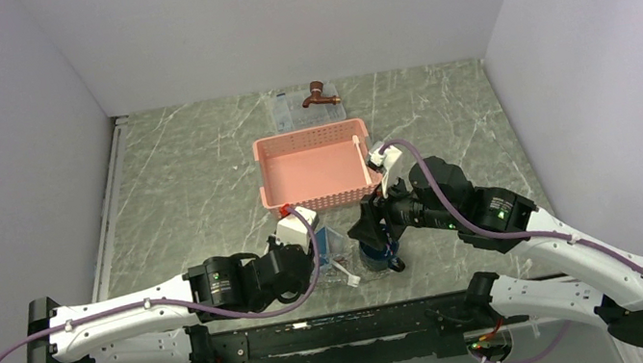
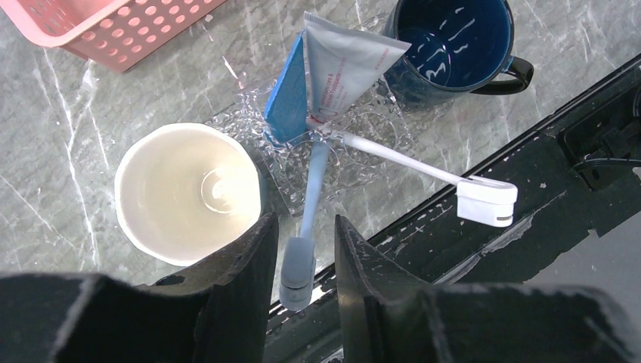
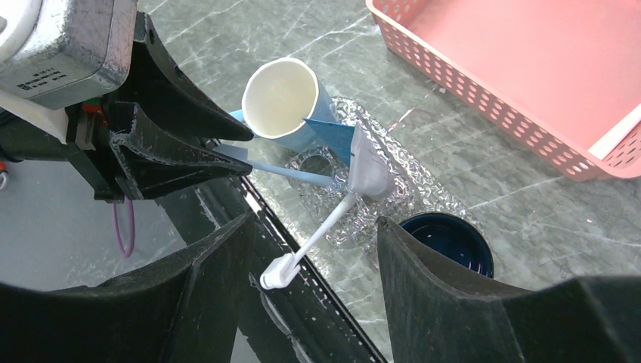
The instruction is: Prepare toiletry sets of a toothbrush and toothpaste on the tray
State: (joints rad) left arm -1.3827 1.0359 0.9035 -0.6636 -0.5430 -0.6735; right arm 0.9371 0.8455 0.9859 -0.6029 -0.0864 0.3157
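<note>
A small clear tray [image 2: 370,155] lies between a white cup and a dark blue mug. On it rest a grey-white toothpaste tube [image 2: 344,60] and a blue toothpaste tube [image 2: 287,102]. A white toothbrush [image 2: 401,160] and a pale blue toothbrush [image 2: 314,181] have their handles on the tray, with their capped heads raised, short of the black front rail. My left gripper [image 2: 302,225] is open astride the pale blue head, with a gap on each side. My right gripper [image 3: 310,227] stands part open above the white toothbrush's head [image 3: 280,272].
The white cup [image 2: 189,193] stands just left of the tray and the dark blue mug [image 2: 453,41] on its far right. A pink lattice basket [image 1: 315,168] sits behind them. A brown tap [image 1: 318,94] stands on a larger clear tray [image 1: 292,113] at the back.
</note>
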